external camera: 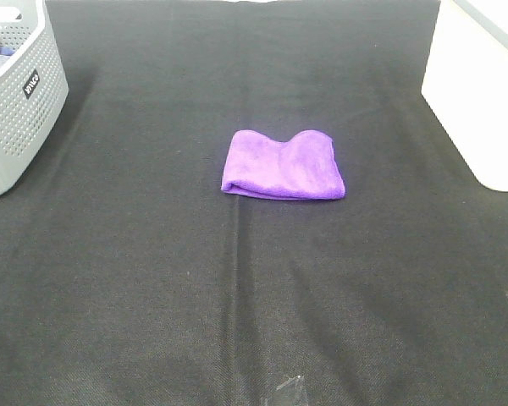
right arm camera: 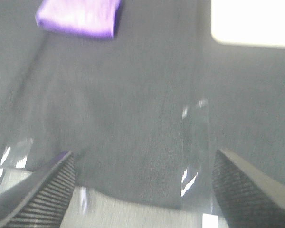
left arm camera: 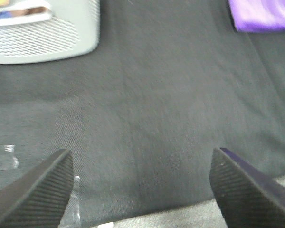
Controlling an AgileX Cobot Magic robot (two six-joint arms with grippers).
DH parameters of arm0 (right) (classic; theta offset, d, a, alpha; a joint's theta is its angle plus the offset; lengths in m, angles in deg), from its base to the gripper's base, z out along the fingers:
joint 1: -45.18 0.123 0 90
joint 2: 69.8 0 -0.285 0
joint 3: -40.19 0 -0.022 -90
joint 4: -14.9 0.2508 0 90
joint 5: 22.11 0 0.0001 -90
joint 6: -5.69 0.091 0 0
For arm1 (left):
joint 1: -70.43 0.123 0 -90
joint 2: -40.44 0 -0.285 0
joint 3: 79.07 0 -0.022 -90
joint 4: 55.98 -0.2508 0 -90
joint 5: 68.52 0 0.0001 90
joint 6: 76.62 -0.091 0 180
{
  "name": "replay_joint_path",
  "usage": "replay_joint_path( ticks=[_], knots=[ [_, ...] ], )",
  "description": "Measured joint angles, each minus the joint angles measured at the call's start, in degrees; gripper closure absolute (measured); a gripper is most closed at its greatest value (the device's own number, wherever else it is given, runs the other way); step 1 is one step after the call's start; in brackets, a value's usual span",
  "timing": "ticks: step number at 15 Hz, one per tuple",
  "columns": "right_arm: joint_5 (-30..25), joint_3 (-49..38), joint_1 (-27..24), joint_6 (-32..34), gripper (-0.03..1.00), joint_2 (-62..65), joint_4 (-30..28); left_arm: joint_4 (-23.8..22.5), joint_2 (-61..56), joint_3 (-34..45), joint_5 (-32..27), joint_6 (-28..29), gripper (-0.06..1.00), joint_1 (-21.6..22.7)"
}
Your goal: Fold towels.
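The purple towel [external camera: 283, 165] lies folded into a small rectangle on the black cloth near the middle of the table. It also shows in the left wrist view [left arm camera: 263, 15] and in the right wrist view [right arm camera: 79, 17]. Neither arm shows in the exterior high view. My left gripper [left arm camera: 140, 190] is open and empty, high over the black cloth, well away from the towel. My right gripper [right arm camera: 142, 187] is open and empty, also far from the towel, near the table's front edge.
A grey perforated basket [external camera: 13, 93] stands at the back left, also in the left wrist view [left arm camera: 42, 33]. A white box [external camera: 483, 93] stands at the back right, also in the right wrist view [right arm camera: 251, 21]. Clear tape strips [right arm camera: 194, 142] lie on the cloth.
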Motion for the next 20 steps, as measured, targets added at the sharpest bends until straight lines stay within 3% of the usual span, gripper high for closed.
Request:
replay_joint_path(
  ticks=[5,9,13,15,20],
  knots=[
    [-0.1,-0.5,0.0,0.0,0.2,8.0,-4.6,-1.6,-8.6,3.4,0.0,3.3,0.21,-0.9],
    [1.1,-8.4,0.0,1.4,0.2,8.0,-4.6,-1.8,-18.6,7.6,-0.1,4.5,0.21,-0.9],
    [7.6,-11.7,0.0,1.4,0.2,8.0,-4.1,-3.0,-18.8,9.4,1.7,4.5,0.21,-0.9],
    [7.7,-11.9,0.0,1.4,0.2,8.0,-4.1,-3.0,-18.8,11.1,6.1,6.0,0.21,-0.9],
    [7.0,-13.1,0.0,1.4,0.2,7.9,-4.1,-2.8,-18.8,11.6,7.7,9.2,0.21,-0.9]
  ],
)
